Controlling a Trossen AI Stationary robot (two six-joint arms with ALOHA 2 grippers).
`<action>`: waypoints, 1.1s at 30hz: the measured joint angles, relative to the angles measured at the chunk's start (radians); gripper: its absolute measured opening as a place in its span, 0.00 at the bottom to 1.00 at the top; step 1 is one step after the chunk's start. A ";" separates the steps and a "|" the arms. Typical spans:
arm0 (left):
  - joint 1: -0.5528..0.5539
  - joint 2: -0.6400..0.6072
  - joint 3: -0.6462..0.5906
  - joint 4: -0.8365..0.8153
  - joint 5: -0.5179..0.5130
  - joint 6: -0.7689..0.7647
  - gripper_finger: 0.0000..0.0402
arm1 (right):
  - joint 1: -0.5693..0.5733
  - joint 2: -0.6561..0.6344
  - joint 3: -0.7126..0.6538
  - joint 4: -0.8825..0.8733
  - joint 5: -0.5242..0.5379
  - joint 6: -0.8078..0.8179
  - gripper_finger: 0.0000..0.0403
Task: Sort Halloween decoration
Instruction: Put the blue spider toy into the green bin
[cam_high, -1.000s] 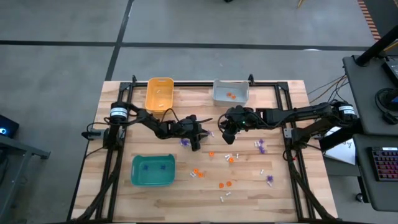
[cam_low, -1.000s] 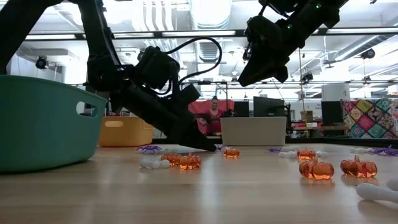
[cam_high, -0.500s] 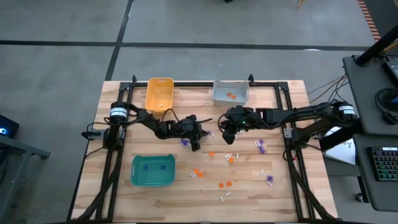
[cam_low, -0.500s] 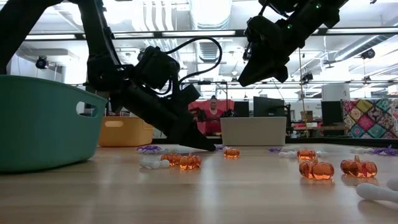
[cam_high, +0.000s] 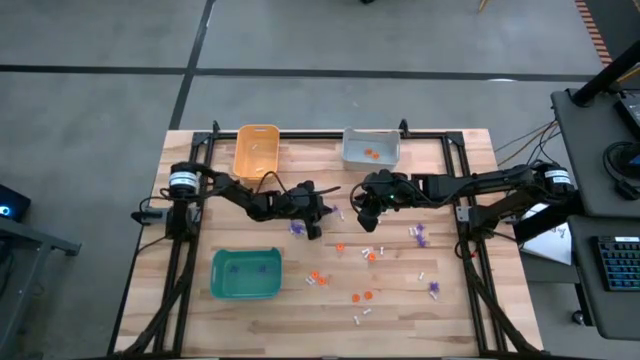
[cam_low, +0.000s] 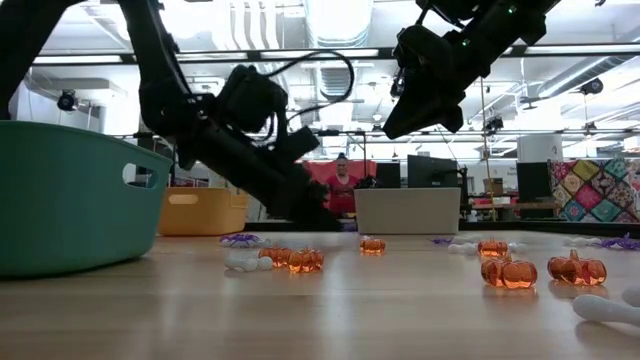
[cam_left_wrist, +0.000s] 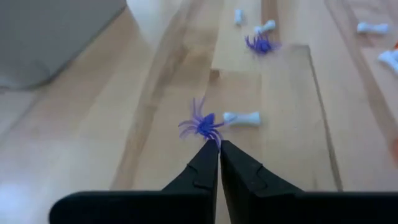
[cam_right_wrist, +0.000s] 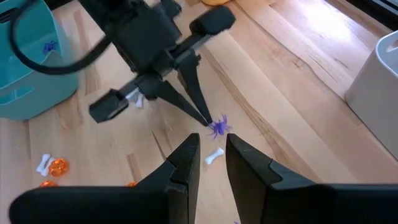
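left gripper (cam_left_wrist: 218, 144): fingers pinched together on a leg of the purple spider (cam_left_wrist: 201, 124); spider hangs off the tips just clear of the table (cam_high: 440, 320), near its middle.
why that grip: spider is tiny and flat, so only a tip pinch on a leg gets purchase; looks marginal, could slip out.
white bone (cam_left_wrist: 242, 117): lies just beside the spider, not in the grip.
right gripper (cam_right_wrist: 209, 151): held above the table near the grey bin (cam_high: 370, 150), fingers partly apart, nothing seen between them. Probably waiting clear of the left arm's path.
teal bin (cam_high: 245, 274): already holds purple pieces, so it's the likely target for this spider.
grey bin: has orange pieces in it.
yellow bin (cam_high: 256, 150): contents not discernible.
remaining: orange pumpkins (cam_low: 292, 258), white bones and more purple spiders scattered over the right half of the table; sort is early.
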 joint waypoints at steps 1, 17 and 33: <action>0.000 -0.013 0.000 -0.015 0.001 0.005 0.00 | 0.000 0.000 0.000 0.000 0.000 0.000 0.17; -0.026 -0.353 0.001 -0.421 0.011 0.025 0.00 | 0.022 0.000 0.000 0.000 0.000 0.003 0.17; -0.267 -0.916 0.004 -1.153 0.067 -0.231 0.00 | 0.039 0.000 0.000 0.017 0.000 0.003 0.17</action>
